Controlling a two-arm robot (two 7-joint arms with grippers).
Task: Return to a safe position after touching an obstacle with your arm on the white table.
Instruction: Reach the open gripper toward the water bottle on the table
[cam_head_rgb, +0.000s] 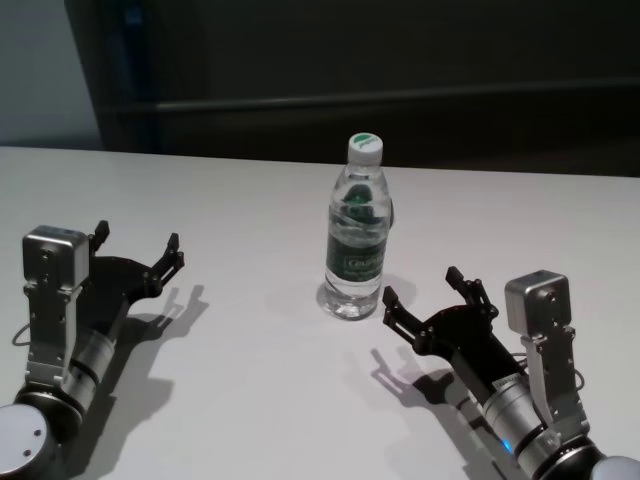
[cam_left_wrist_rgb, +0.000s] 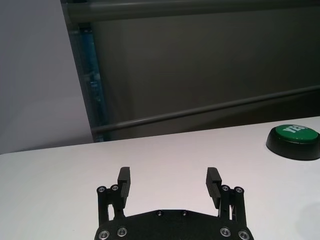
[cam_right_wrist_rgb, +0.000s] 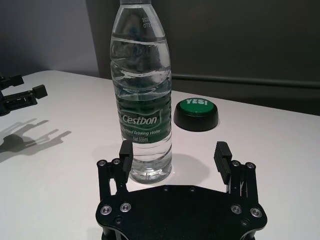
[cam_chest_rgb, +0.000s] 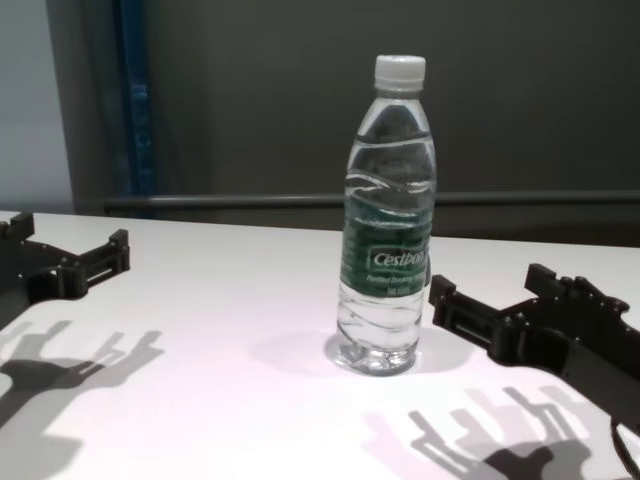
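- One water bottle (cam_head_rgb: 357, 232) stands upright on the white table (cam_head_rgb: 250, 390), cap on; every place below is given from it.
- One dark dome button with a green top (cam_right_wrist_rgb: 196, 114) sits on the table behind the bottle, apart from it.
- Two grippers, both released with fingers spread and holding nothing.
- The right gripper (cam_head_rgb: 431, 296) hovers just beside the bottle, on its right and nearer the robot, not touching it.
- The left gripper (cam_head_rgb: 137, 246) hangs well apart, off to the bottle's left.
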